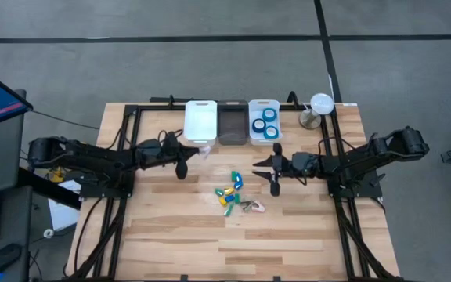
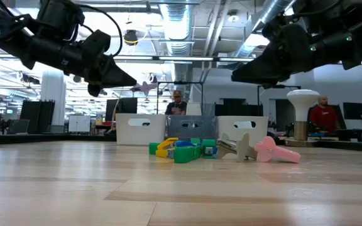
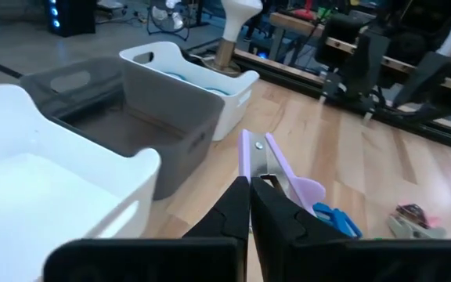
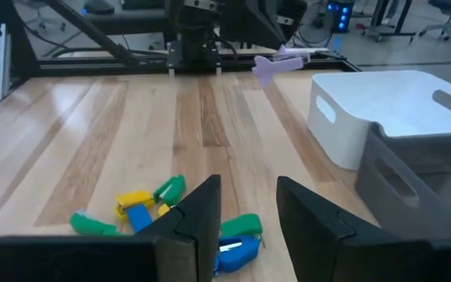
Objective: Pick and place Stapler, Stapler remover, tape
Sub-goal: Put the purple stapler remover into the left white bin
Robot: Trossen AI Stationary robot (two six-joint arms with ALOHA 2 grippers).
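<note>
Tape binned; left end effector carries a lilac staple remover toward the bins.

The 3 tape rolls [image 1: 267, 122] lie in the right white bin [image 1: 264, 104] at 12 o'clock on the table [image 1: 288, 235]; that part looks done. The left end effector [image 1: 196, 150] is closed on the lilac remover [image 3: 276, 168], held in the air just beside the left white bin [image 1: 200, 120]; the grey bin [image 1: 232, 123] between looks empty. The right end effector [image 1: 267, 171] hovers open at 3 o'clock of the pile [image 1: 229, 190] of small coloured staplers. Another remover [image 2: 275, 150] lies at the pile's 5 o'clock. Most placing is judged still to do.
</note>
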